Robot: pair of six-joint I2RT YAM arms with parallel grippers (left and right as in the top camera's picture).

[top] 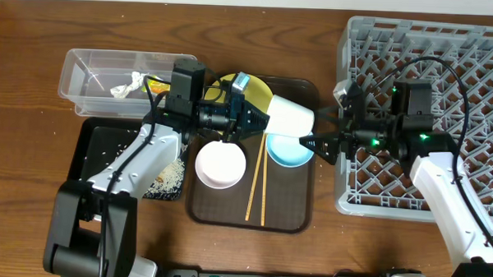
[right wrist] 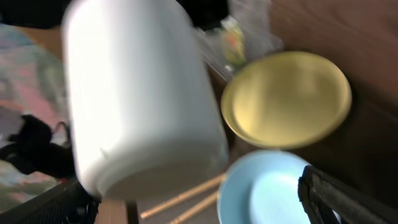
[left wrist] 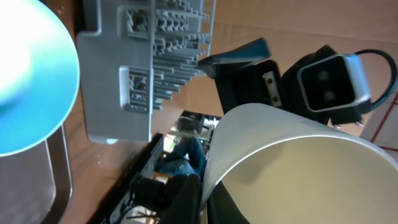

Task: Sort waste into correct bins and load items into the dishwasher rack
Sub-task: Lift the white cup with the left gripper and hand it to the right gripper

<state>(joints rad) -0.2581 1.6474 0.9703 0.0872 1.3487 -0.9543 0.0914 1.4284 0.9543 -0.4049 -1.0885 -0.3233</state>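
Observation:
My left gripper [top: 259,118] is shut on the rim of the small white cup [top: 290,117] and holds it on its side above the brown tray; the grip shows in the left wrist view [left wrist: 208,199], with the cup [left wrist: 298,168] filling it. My right gripper [top: 314,144] is open and empty, pointing left just short of the cup [right wrist: 137,93]. The light blue bowl [top: 289,151], pinkish-white bowl [top: 221,164], chopsticks [top: 255,184] and yellow plate [top: 258,91] rest on the tray. The tissue [top: 127,87] and wrapper [top: 156,84] lie in the clear tub [top: 76,67]. Rice scraps [top: 169,177] lie in the black tray [top: 107,138].
The grey dishwasher rack [top: 435,46] fills the right side, under my right arm. The brown serving tray [top: 297,214] sits in the middle, between the black tray and the rack. Bare wooden table lies along the front and far left.

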